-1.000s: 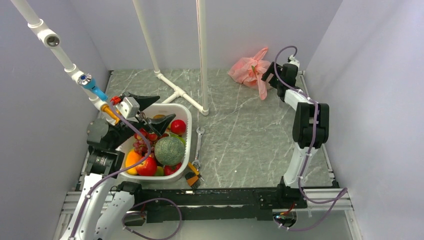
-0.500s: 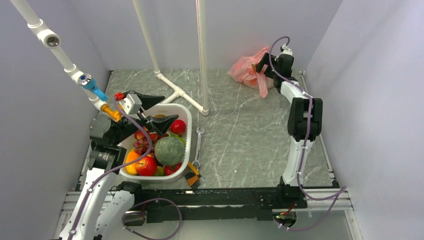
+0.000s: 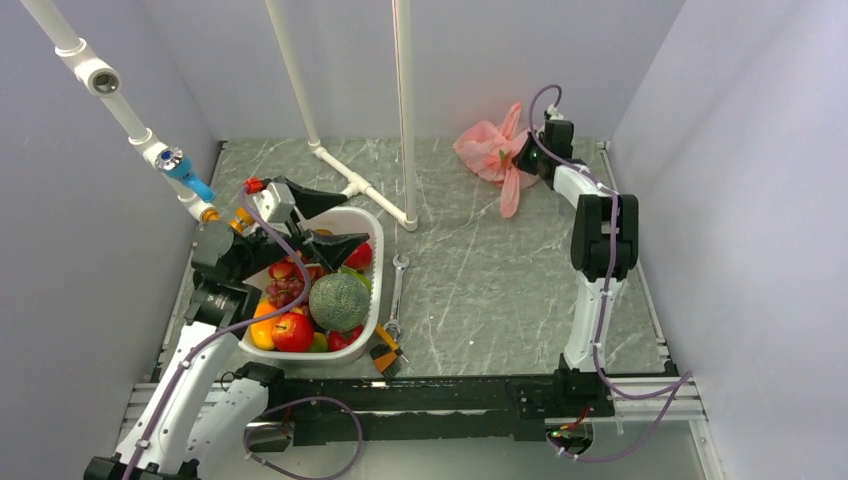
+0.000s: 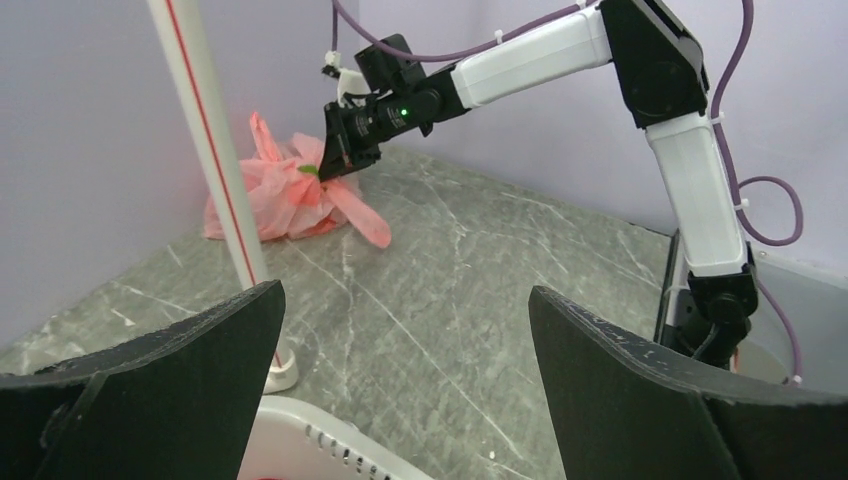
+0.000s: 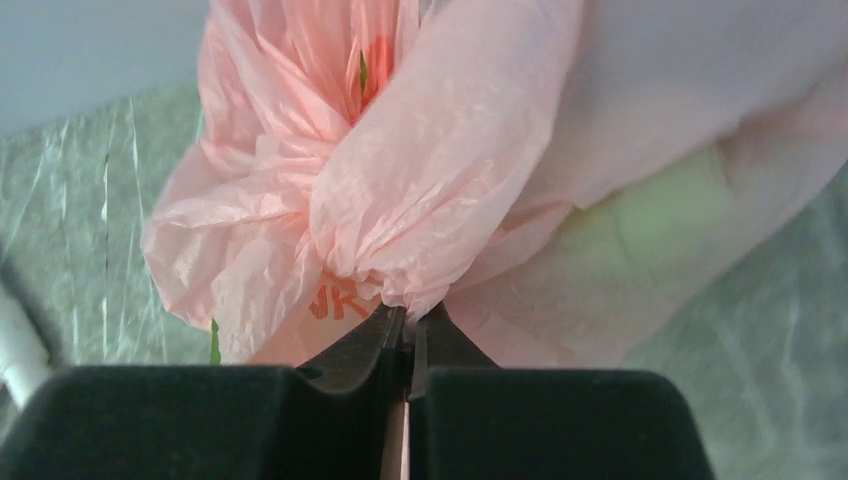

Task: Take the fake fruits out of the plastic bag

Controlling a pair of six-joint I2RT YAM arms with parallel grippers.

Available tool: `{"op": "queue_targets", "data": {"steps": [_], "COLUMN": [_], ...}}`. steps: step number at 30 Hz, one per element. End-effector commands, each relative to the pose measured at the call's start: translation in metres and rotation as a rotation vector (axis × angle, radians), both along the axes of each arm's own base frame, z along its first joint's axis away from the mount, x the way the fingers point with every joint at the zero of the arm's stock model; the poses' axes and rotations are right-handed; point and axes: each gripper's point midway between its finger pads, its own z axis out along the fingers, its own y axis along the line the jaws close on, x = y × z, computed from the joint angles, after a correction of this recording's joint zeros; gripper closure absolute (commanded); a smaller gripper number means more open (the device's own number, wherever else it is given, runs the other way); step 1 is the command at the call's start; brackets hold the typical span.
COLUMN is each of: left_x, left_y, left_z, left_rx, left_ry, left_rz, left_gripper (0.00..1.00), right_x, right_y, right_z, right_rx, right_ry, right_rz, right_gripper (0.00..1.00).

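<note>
The pink plastic bag (image 3: 488,147) lies crumpled at the back of the table, right of middle. My right gripper (image 3: 524,156) is at its right side, shut on a gathered fold of the bag (image 5: 400,180); the closed fingertips (image 5: 408,325) pinch the plastic. A pale green round shape (image 5: 665,215) and a red-orange patch (image 5: 378,55) show through the film; the fake fruits are otherwise hidden inside. My left gripper (image 3: 325,222) hangs open over the white basket, with nothing between its fingers (image 4: 405,295). The left wrist view also shows the bag (image 4: 285,200) far off.
A white basket (image 3: 373,228) at the left holds a netted melon (image 3: 338,300), purple grapes (image 3: 283,292) and other fruit. A wrench (image 3: 397,288) and an orange-black tool (image 3: 386,356) lie beside it. White pipes (image 3: 404,110) stand mid-back; a valved pipe (image 3: 185,182) slants at the left.
My right gripper moved left onto the bag and went from open to shut on a fold of it. The left gripper shifted slightly right over the basket, still open.
</note>
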Motion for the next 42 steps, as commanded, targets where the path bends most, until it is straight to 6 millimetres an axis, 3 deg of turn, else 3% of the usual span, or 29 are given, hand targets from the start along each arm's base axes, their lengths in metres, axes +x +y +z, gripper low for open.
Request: {"op": "queue_targets", "data": {"steps": [1,5,11,14,18,23,26,31,35,38,42], "left_x": [-0.009,-0.011,-0.007,0.001,0.012,0.005,-0.011,-0.032,-0.034,-0.023,-0.005], "left_y": [-0.012,-0.018,-0.023,-0.019,-0.022,-0.056,-0.083,-0.123,-0.141,-0.157,-0.179], "left_z": [0.007,0.002,-0.006,-0.010,-0.022,-0.051,-0.070,-0.115,-0.143,-0.143,-0.139], "left_rx": [0.011,0.032,0.083,0.110,0.138,0.240,0.331,0.495,0.614,0.581,0.646], "left_ry": [-0.044,-0.042,-0.035,-0.029,0.017,0.087,0.103,0.127,0.180,0.206,0.250], "left_rz": [-0.060,-0.067,-0.034,0.021,0.047,-0.038,-0.094,-0.136,-0.150,-0.133,-0.123], "left_gripper": [0.01,0.01,0.01,0.01,0.01,0.05,0.07,0.06,0.07,0.05,0.01], "right_x": [-0.039,-0.089,-0.173,-0.215,-0.270,-0.336,-0.370,-0.408,-0.428,-0.440,-0.448], "right_y": [0.031,0.053,0.078,0.082,0.102,0.124,0.130,0.128,0.118,0.113,0.119], "right_z": [0.036,0.026,-0.005,-0.008,-0.003,-0.001,0.004,0.015,0.008,-0.003,-0.001], "right_rx": [0.099,0.150,0.087,0.067,0.081,0.126,0.172,0.234,0.240,0.230,0.256], "right_ry": [-0.047,-0.028,0.061,0.085,0.079,0.100,0.109,0.086,0.110,0.152,0.182], "right_rz": [0.012,0.011,0.069,0.087,0.180,0.289,0.329,0.351,0.340,0.345,0.383], "right_gripper": [1.00,1.00,1.00,1.00,1.00,1.00,1.00,1.00,1.00,1.00,1.00]}}
